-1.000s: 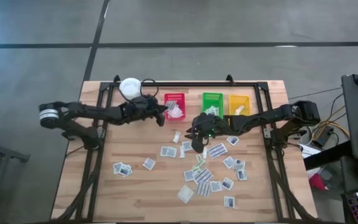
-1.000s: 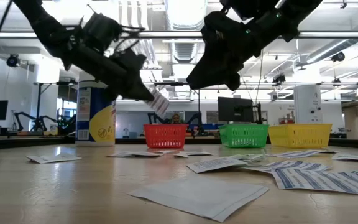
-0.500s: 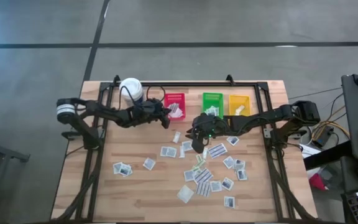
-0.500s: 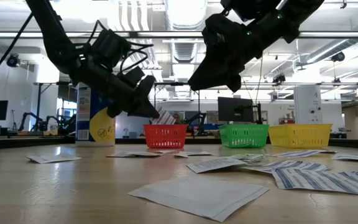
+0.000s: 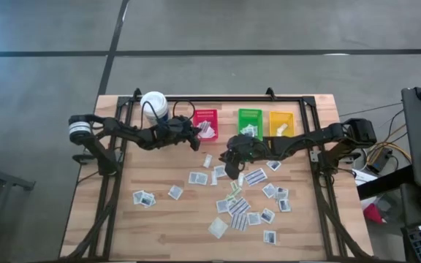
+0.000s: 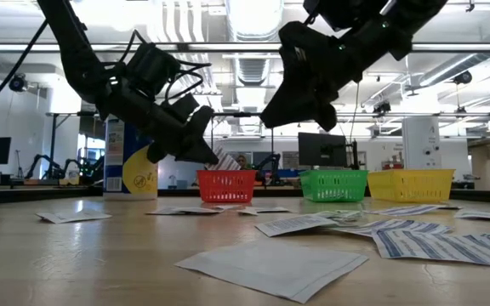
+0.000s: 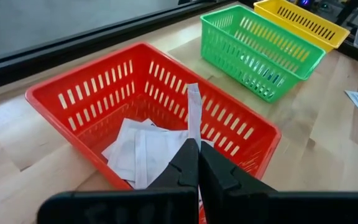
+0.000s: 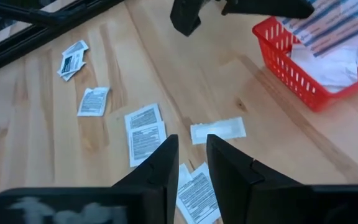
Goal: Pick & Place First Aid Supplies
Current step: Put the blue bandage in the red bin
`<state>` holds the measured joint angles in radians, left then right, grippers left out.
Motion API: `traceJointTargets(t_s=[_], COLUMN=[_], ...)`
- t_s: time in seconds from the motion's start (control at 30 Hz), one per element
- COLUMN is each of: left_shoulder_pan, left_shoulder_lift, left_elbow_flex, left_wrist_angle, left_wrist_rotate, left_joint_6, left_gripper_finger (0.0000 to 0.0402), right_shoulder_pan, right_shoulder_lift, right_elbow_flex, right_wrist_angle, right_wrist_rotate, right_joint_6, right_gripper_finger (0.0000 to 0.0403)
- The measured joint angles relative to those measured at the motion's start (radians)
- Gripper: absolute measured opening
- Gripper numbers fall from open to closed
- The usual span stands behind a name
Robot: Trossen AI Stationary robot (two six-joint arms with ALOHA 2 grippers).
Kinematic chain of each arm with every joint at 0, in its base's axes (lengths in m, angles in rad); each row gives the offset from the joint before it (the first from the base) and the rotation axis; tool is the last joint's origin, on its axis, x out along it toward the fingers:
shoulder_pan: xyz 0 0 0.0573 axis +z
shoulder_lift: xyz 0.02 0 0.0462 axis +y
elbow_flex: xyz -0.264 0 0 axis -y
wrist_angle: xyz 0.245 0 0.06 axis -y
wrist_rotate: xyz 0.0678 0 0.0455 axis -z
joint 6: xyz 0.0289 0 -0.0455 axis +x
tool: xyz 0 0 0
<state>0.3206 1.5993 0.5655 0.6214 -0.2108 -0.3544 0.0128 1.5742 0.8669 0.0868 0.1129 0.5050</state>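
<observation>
Left gripper (image 7: 197, 163) sits at the near rim of the red slotted plastic bin (image 5: 205, 125), fingers pinched together on a thin white paper packet (image 7: 194, 115) that stands on edge over the bin's inside. More flat white packets (image 7: 143, 149) lie in the red bin. Right gripper (image 8: 192, 158) hangs above the table in front of the red bin, fingers parted with a narrow gap, nothing between them; below it lie an oblong white packet (image 8: 218, 130) and printed square packets (image 8: 145, 132), with bare wood between them and the red bin. Green plastic bin (image 5: 249, 121) stands nearly a bin's width from the red bin, yellow plastic bin (image 5: 281, 122) one further along, gap between green and yellow narrow. White cylindrical canister with yellow label (image 5: 155, 104) stands on the red bin's other side, near the table's back edge. Loose packets (image 5: 240, 207) spread over the wooden table (image 5: 152, 226) in front of the bins; the table's front left part is mostly bare. Low view shows a lit workshop room beyond.
</observation>
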Motion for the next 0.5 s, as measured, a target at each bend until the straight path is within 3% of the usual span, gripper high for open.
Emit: traceJointTargets(t_s=[0.23,0.5], left_shoulder_pan=[0.005,0.03], left_shoulder_lift=[0.0,0.0], left_elbow_flex=[0.001,0.001], left_wrist_angle=[0.008,0.016], left_wrist_rotate=[-0.026,-0.027], left_joint_6=[0.016,0.019], left_gripper_finger=[0.0004,0.0055], right_shoulder_pan=[0.025,0.044], right_shoulder_lift=[0.0,0.0], right_elbow_flex=[-0.008,-0.009], right_wrist_angle=[0.0,0.001], right_wrist_rotate=[0.018,0.029], right_joint_6=[0.012,0.012], right_gripper_finger=[0.008,0.0089])
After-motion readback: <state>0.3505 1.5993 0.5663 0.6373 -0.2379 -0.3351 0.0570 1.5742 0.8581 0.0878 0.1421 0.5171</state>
